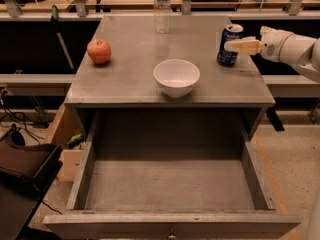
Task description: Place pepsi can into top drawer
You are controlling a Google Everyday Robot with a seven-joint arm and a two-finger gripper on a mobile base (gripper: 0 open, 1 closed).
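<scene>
The pepsi can (226, 57), dark blue with a silver top, stands upright at the right edge of the grey tabletop (130, 69). My gripper (229, 43) reaches in from the right at can height. Its near beige finger (242, 46) lies across the front of the can's upper half, so the jaws stand open around the can; the far finger is hidden behind it. The top drawer (170, 186) is pulled fully out below the tabletop, wide, shallow and grey, with nothing in it.
A white bowl (176, 76) sits near the tabletop's front edge, between the can and the drawer. A red apple (99, 51) lies at the left. A clear water bottle (161, 6) stands at the back. A dark bag (25, 169) is on a black stand at the left.
</scene>
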